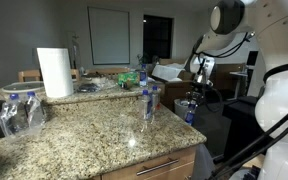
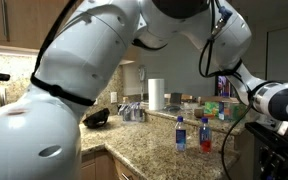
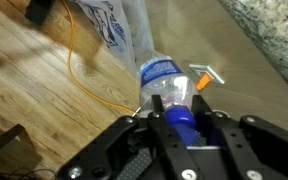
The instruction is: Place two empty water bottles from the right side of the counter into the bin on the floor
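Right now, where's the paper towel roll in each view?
In an exterior view: paper towel roll upper left, on the counter.
In an exterior view: roll centre, far back on the counter.
Wrist view: not in it.
Shared landmark: the granite counter, in all three.

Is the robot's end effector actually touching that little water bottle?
Touching. In the wrist view the end effector clamps the water bottle at its blue cap, fingers against both sides.

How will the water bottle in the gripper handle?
The water bottle looks clear and empty, so probably light. The gripper pinches it near the blue cap, so it may swing or slip. Thin clear walls would likely dent under squeeze.
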